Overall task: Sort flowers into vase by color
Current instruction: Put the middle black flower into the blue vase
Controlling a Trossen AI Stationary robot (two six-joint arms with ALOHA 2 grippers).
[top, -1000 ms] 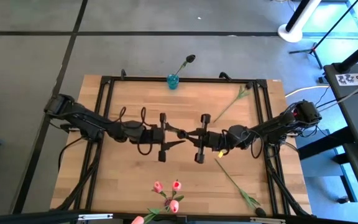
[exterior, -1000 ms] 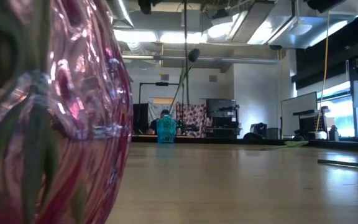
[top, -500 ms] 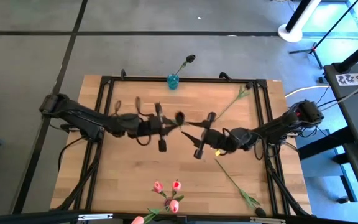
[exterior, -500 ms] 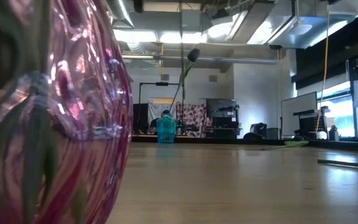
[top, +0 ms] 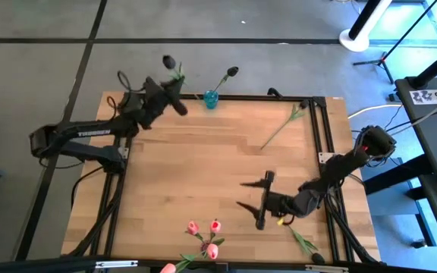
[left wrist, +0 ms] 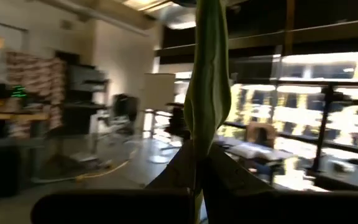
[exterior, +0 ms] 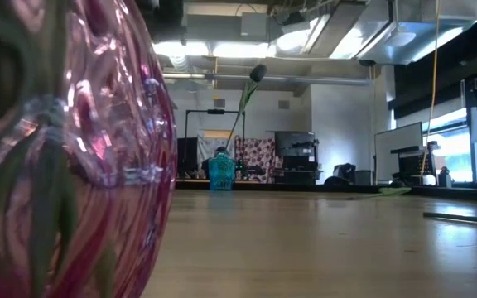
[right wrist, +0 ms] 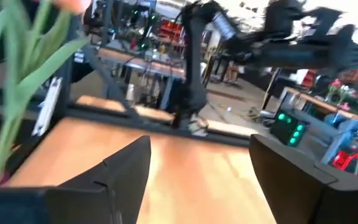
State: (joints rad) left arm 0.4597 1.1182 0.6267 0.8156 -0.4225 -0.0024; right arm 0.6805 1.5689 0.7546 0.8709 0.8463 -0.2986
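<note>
1. High view: my left gripper point(top: 171, 95) is closed on the stem of a dark-headed flower point(top: 168, 60), held up at the desk's point(top: 203, 163) far edge, just beside the blue vase point(top: 211, 98). The left wrist view shows its green stem point(left wrist: 207, 93) pinched between my fingers.
2. My right gripper point(top: 260, 199) is spread wide and empty, near the desk's front right.
3. The blue vase already holds one dark bloom point(top: 232, 72). The pink flowers point(top: 203, 236) stand at the front edge, and a loose flower point(top: 283, 125) lies on the desk.
4. I judge the step to be placing. Next I must line the stem over the vase mouth and lower it.
5. A second ago both grippers met mid-desk; since then they have parted.
</note>
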